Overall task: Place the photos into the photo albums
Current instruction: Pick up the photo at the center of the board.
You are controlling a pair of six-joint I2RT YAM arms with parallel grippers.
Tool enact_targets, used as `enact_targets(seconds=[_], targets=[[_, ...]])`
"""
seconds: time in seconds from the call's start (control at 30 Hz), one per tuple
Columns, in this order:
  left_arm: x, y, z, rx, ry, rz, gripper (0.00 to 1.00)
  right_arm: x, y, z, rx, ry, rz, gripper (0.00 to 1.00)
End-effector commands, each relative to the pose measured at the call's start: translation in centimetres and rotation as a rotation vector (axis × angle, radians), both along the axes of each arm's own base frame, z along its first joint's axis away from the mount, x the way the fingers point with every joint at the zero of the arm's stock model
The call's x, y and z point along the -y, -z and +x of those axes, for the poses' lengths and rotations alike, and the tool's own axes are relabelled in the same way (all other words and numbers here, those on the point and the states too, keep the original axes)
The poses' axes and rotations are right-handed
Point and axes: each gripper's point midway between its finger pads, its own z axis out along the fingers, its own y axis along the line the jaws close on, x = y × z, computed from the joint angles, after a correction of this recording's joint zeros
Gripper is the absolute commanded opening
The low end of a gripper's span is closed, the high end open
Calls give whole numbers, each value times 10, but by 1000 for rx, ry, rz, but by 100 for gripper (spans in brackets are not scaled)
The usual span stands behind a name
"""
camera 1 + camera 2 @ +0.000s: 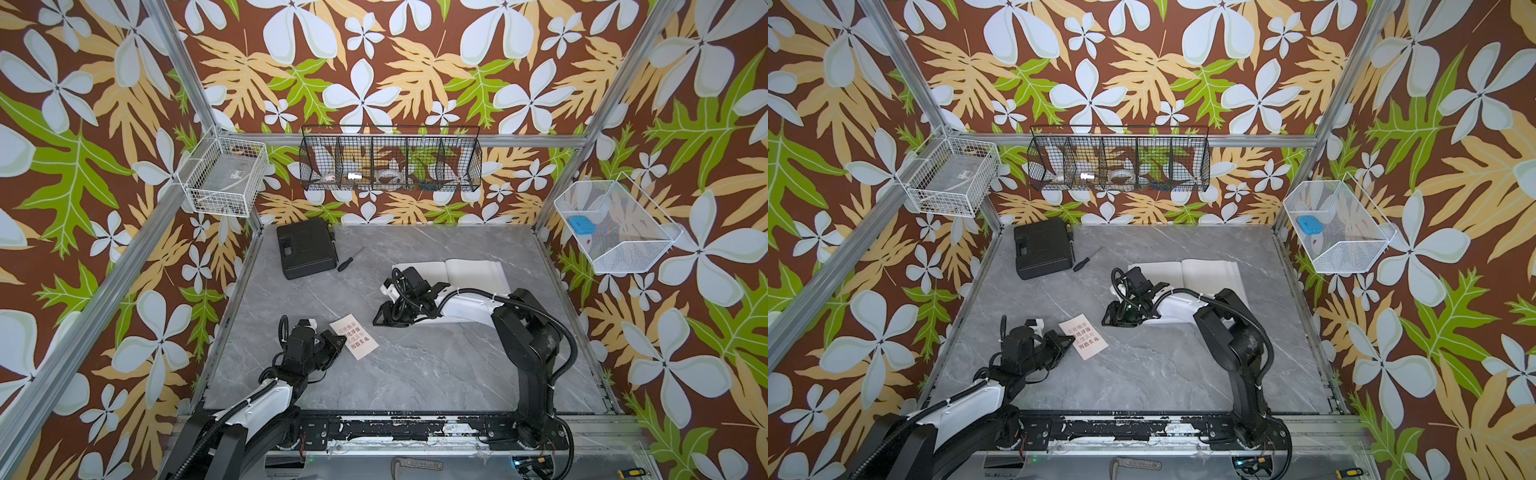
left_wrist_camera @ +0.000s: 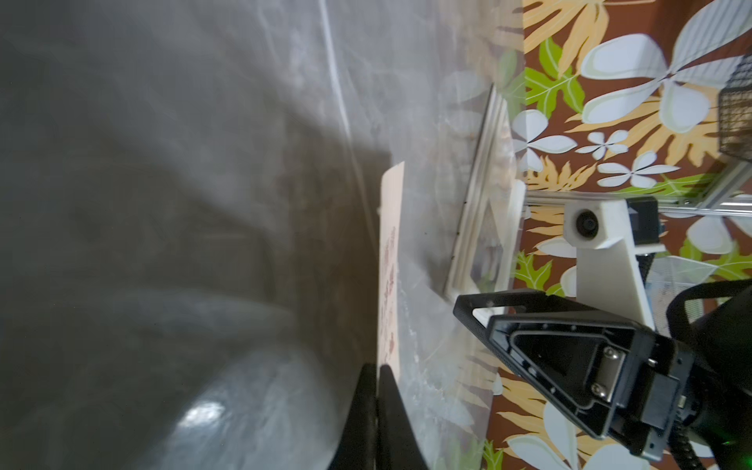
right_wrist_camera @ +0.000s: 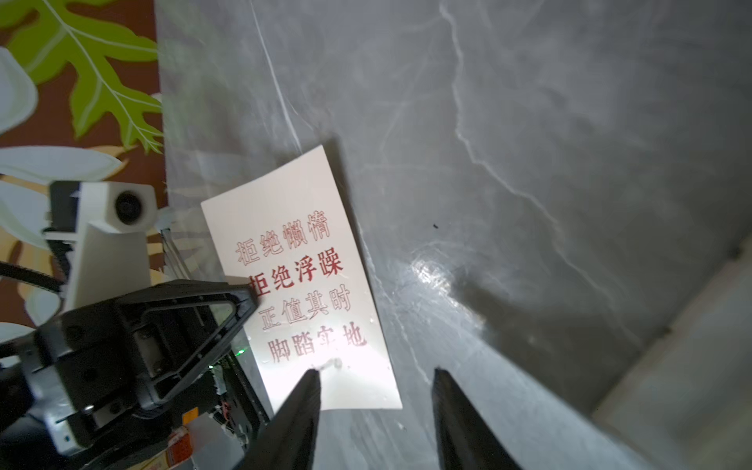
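The desk [image 1: 436, 374] carries the photo album [image 1: 471, 270] lying open at 1 o'clock, its visible pages bare and seemingly ready for cards. The black case [image 1: 305, 248] sits shut at 11 o'clock. Towards 8 o'clock, the closed left claw [image 2: 377, 370] pinches the cream photo [image 1: 356, 341] by its edge, holding it up. The right claw [image 3: 376, 372] gapes empty.

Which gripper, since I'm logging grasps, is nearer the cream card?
Left. The left gripper pinches the cream card's edge, jaws shut; the right gripper hangs open just beside its far corner.

the card [image 1: 358, 341] is up off the table [image 1: 436, 365], edge in the left hand [image 1: 338, 343]. the album [image 1: 469, 270] lies behind the right hand [image 1: 380, 318], the case [image 1: 305, 249] farther left.
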Motion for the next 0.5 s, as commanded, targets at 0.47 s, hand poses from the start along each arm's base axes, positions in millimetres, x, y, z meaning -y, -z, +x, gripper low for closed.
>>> enact_targets(seconds=[0.47], targets=[[-7, -128, 71, 278, -240, -318, 0, 17, -110, 37, -7, 391, 429, 75]])
